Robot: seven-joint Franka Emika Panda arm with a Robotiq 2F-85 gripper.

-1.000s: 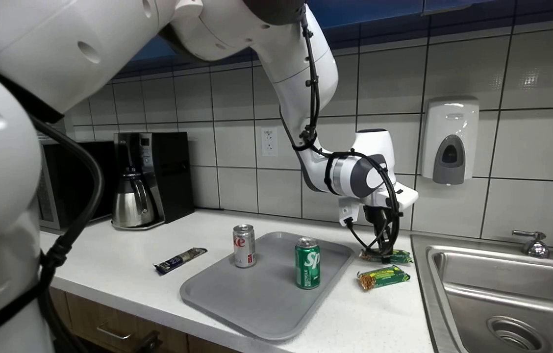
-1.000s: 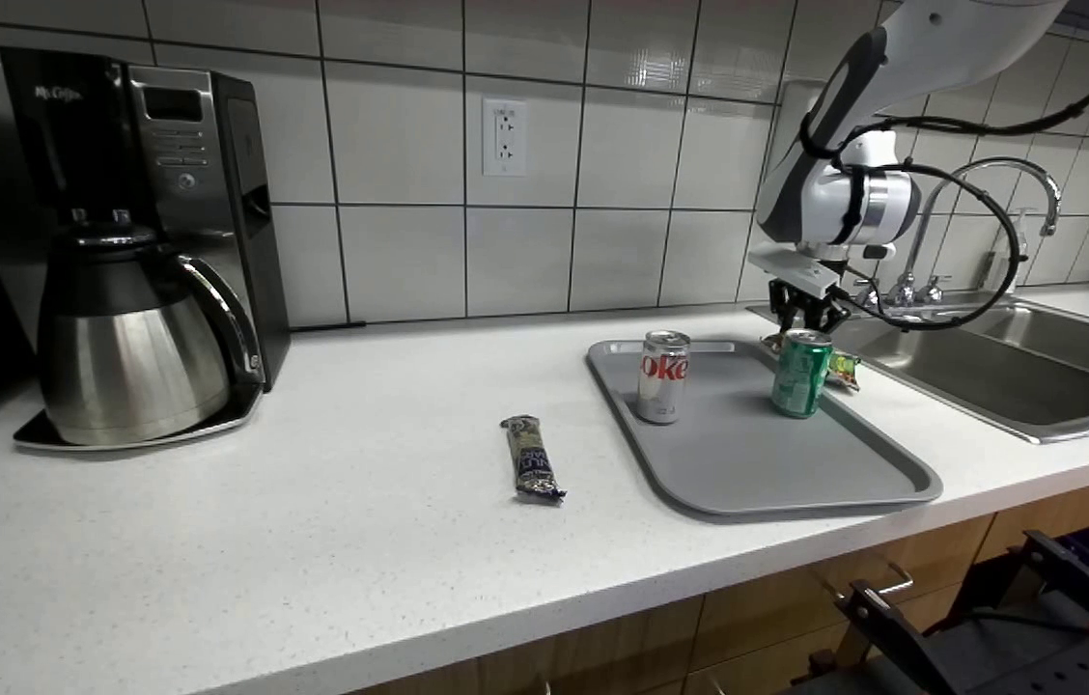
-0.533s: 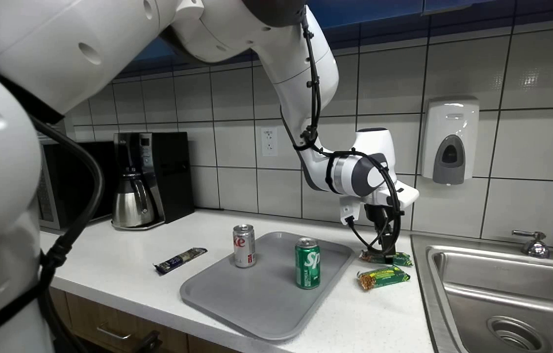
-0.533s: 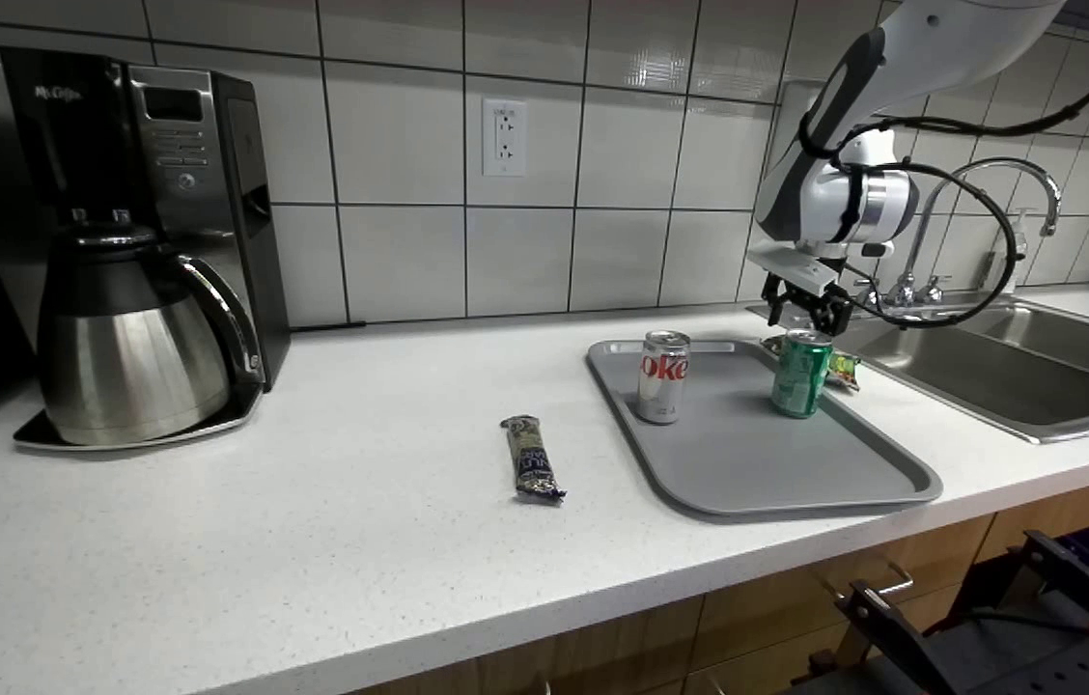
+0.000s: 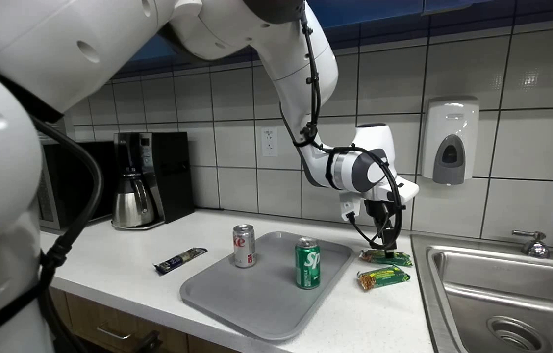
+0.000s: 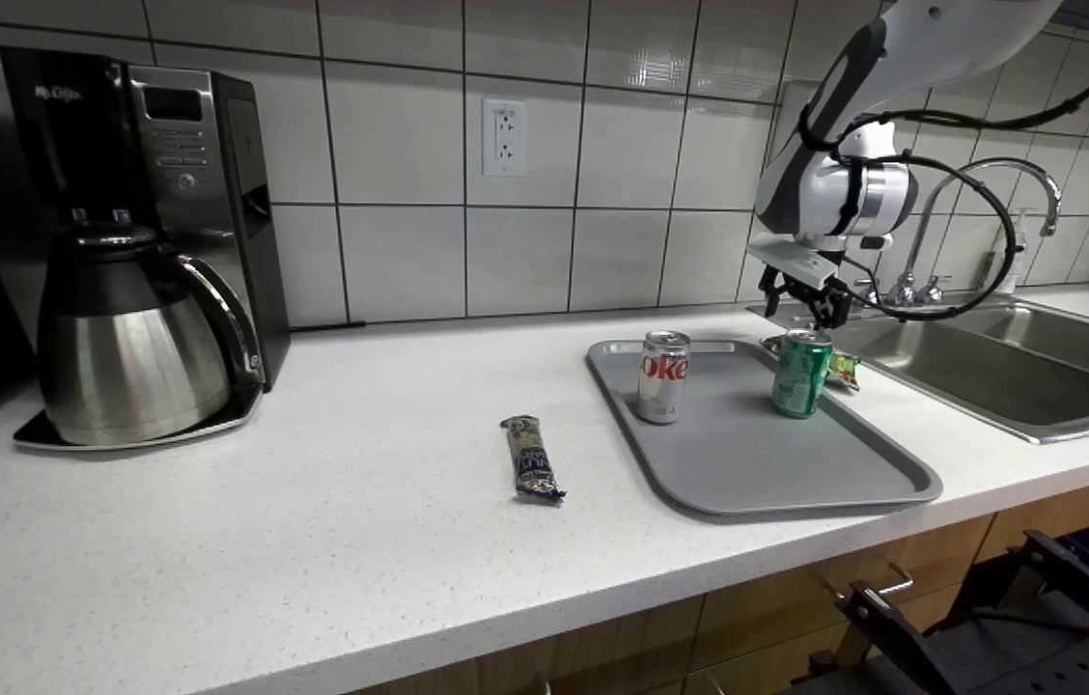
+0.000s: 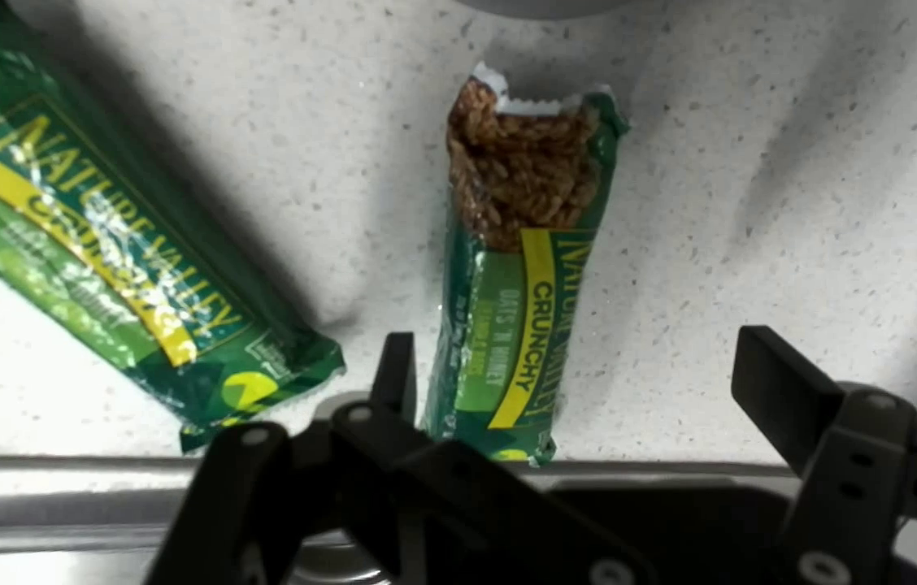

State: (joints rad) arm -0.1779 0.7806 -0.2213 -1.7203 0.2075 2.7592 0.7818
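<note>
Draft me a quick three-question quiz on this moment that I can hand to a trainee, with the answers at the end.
1. How many green-wrapped oblong granola bars lie between the grey rectangular tray and the stainless-steel sink?

2. True or false: the jaws of the black two-fingered gripper are shut.

3. Which of these stands on the tray?
A) the silver metal carafe with a dark handle
B) the green cylindrical metal can
C) the dark blue foil-wrapped snack bar

Key:
1. Two.
2. False: they stand apart, as the wrist view shows.
3. B.
</note>
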